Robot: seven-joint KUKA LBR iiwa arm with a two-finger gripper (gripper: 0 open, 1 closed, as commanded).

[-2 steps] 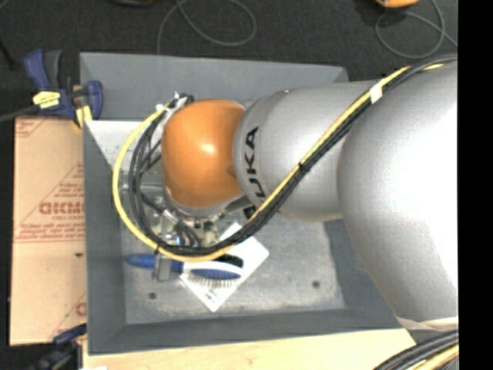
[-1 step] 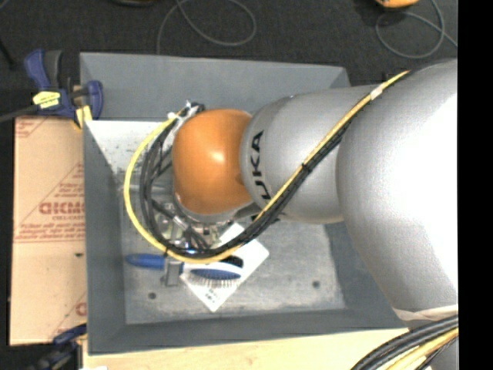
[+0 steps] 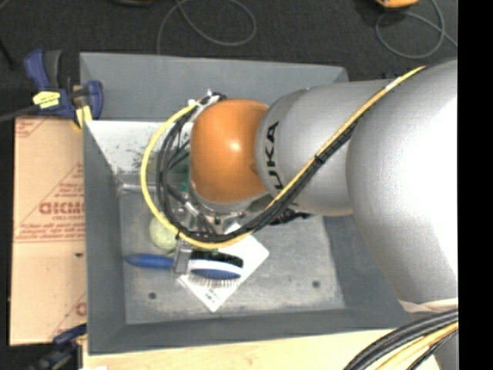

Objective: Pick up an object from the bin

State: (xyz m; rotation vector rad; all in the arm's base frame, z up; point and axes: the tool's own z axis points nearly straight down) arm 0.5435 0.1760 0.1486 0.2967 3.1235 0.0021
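Hovering over the bin (image 3: 102,284) with the gripper (image 3: 189,241), grip impossible to tell beneath the orange cover (image 3: 227,149). Lying just nearward, blue-handled brush (image 3: 196,267) running left-right, handle pointing left; bare floor opening rightward.

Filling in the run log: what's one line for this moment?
arm: orange-covered wrist over grey metal bin, left half | nearest: blue-handled brush on white card, pale yellow-green ball | grasp: cannot tell

The orange wrist cover (image 3: 227,153) hides the middle of the bin (image 3: 308,280). At its 7 o'clock a pale ball (image 3: 161,235) lies partly covered; the green thing (image 3: 180,177) at 9 o'clock cannot be made out.
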